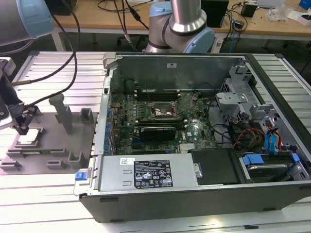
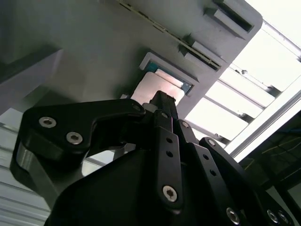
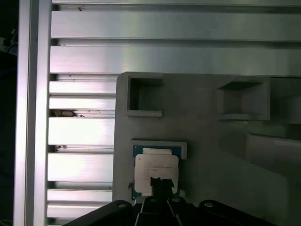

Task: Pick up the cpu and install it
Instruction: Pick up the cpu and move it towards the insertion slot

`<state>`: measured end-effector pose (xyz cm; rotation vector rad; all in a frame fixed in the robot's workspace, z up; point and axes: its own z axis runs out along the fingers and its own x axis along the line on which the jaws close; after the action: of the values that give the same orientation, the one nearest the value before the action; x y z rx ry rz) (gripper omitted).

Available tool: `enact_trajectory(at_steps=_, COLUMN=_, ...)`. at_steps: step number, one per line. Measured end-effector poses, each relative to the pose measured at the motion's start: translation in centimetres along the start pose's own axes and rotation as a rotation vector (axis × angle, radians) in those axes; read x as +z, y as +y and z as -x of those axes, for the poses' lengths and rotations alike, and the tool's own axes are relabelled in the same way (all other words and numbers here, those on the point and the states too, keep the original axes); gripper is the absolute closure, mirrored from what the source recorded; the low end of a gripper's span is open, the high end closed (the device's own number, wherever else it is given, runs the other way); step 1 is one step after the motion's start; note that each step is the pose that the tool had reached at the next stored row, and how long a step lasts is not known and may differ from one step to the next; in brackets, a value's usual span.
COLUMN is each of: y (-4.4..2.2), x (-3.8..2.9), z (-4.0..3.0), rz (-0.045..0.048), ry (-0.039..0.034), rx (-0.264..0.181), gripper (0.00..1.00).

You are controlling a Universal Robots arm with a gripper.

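While the case (image 1: 194,196) lies open, your gripper (image 1: 23,127) hangs over the cpu (image 1: 28,137).
You see the cpu lying flat in its pocket on the grey tray (image 1: 54,141), at the exterior view's left, well apart from the socket (image 1: 164,110). In the first wrist view the gripper (image 3: 160,182) looks clenched to one narrow tip over the cpu (image 3: 156,165), grasping nothing; whether they touch, you cannot tell.

Even overhead light, blown-out glare on the aluminium slats (image 3: 82,129), dim shadow inside the computer case (image 1: 194,199).
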<state>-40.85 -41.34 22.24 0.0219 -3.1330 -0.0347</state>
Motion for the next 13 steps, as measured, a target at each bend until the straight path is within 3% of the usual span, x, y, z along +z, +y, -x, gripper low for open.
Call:
enact_trajectory(at_steps=6, y=-0.03, x=0.79, z=0.05, rz=-0.0011, ry=-0.0001, rx=0.0, gripper=0.89)
enact_trajectory(at_steps=12, y=-0.03, x=0.84, z=0.05, rz=-0.0011, ry=0.0, rx=0.0, gripper=0.89)
enact_trajectory(at_steps=13, y=-0.03, x=0.84, z=0.05, rz=-0.0012, ry=0.0, rx=0.0, gripper=0.83)
